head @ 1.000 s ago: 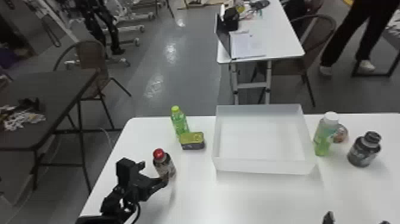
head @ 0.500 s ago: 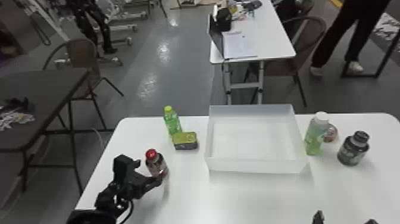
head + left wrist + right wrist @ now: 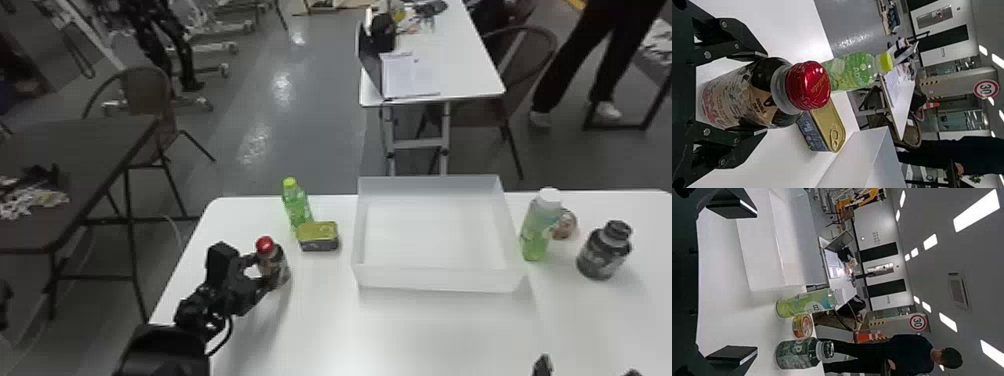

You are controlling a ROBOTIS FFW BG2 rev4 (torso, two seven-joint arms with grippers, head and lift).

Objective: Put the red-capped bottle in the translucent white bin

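On the left of the head view my left gripper (image 3: 265, 272) is shut on the red-capped bottle (image 3: 276, 267), one finger on each side of its body. The bottle stands nearly upright, on the tabletop. From the left wrist, my left gripper (image 3: 765, 94) flanks the dark bottle (image 3: 760, 100) with its shiny red cap toward the camera. The translucent white bin (image 3: 435, 280) lies right of the bottle, its inside bare. My right gripper (image 3: 587, 370) is at the bottom right edge; in its wrist view the right gripper (image 3: 755, 282) is open with nothing between its fingers.
A green bottle (image 3: 297, 205) and a yellow-topped can (image 3: 318, 236) stand between the held bottle and the bin. Beyond the bin's right wall are a white-capped green bottle (image 3: 540, 230), a small round can (image 3: 565, 223) and a dark bottle (image 3: 603, 252).
My left gripper has closed on the red-capped bottle, and the bottle still stands on the table. The head view has shifted a little.
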